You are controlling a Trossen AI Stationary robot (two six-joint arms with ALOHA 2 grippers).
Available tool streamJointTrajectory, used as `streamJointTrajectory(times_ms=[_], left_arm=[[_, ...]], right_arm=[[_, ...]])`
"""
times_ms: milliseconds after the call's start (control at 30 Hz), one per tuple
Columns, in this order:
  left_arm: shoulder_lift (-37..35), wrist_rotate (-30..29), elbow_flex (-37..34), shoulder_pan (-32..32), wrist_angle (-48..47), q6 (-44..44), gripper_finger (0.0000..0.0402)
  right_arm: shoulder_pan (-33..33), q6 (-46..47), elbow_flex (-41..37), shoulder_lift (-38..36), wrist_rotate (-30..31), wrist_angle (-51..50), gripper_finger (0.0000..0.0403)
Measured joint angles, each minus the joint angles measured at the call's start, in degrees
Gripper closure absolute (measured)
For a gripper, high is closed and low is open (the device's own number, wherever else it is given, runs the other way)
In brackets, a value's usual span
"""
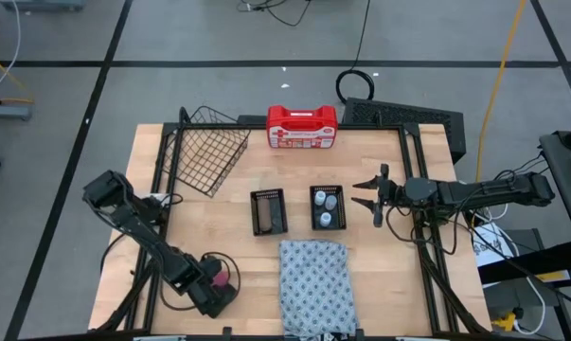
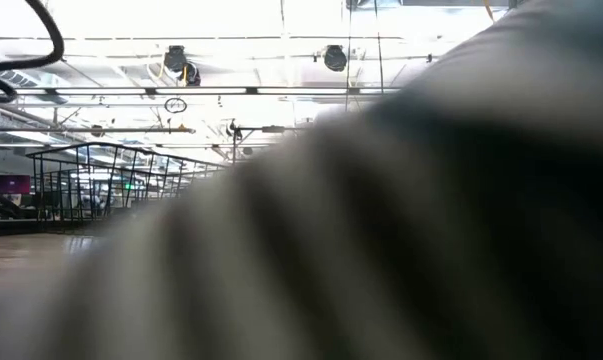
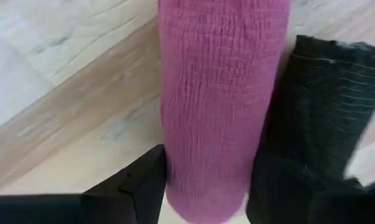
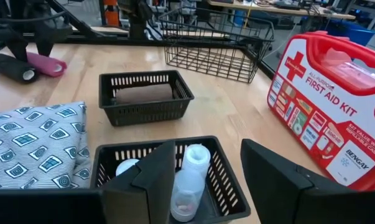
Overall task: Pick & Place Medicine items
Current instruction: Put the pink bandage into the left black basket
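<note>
My left gripper [image 1: 217,279] is at the table's near left, shut on a pink roll of crinkled wrap [image 3: 221,93]. A black roll [image 3: 333,93] lies right beside it; the right wrist view shows both, pink roll [image 4: 47,64] and black roll [image 4: 12,67], on the wood. My right gripper [image 1: 368,192] hangs open just right of a black mesh tray [image 1: 327,224], over its edge [image 4: 207,155]. The tray holds whitish round bottles [image 4: 190,174]. A second tray [image 1: 268,196] holds a brown roll [image 4: 143,93]. My left gripper has the pink roll pinched between its two fingers [image 3: 147,183], near one end [image 3: 206,193], one finger against each side. The fingers point down across the roll. The roll looks narrower where the fingers meet it. Seen from the right wrist, it lies low on the table.
A patterned cloth [image 1: 313,282] lies at the near edge, in front of the trays, and blurs out the low view. The red-and-white first aid kit [image 1: 302,126] stands at the far edge, with a tipped wire basket [image 1: 207,150] to its left. Bare wood shows between trays and basket.
</note>
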Motion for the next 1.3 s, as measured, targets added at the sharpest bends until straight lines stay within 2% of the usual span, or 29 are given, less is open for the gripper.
streamJointTrajectory(times_ms=[133, 367, 500, 867, 1033, 1300], left_arm=[[1.53, -2.85, 0.13, 0.0, 1.3, 2.12, 0.0179], [1.81, -12.26, 0.04, 0.71, 1.12, 5.74, 0.0179], [1.86, -14.64, -0.02, 1.56, 1.1, 8.0, 0.0179], [1.91, -12.95, -0.16, 3.37, 2.5, 10.48, 0.0179], [2.16, -9.79, 1.92, 3.7, -0.27, 11.93, 0.0179], [2.24, -12.6, 5.93, 2.73, -6.46, 13.05, 0.0179]], right_arm=[[0.0, 0.0, 0.0, 0.0, -0.04, 0.02, 0.0232], [0.0, 0.13, 0.0, 0.0, -0.07, 0.28, 0.0232], [0.01, 0.2, 0.0, 0.0, -0.04, 0.28, 0.0232], [0.02, 0.2, 0.0, 0.0, -0.04, 0.26, 0.0232], [0.02, 0.22, 0.0, -0.01, -0.02, 0.26, 0.0232], [0.02, 0.22, 0.0, 0.0, 0.0, 0.24, 0.0232]])
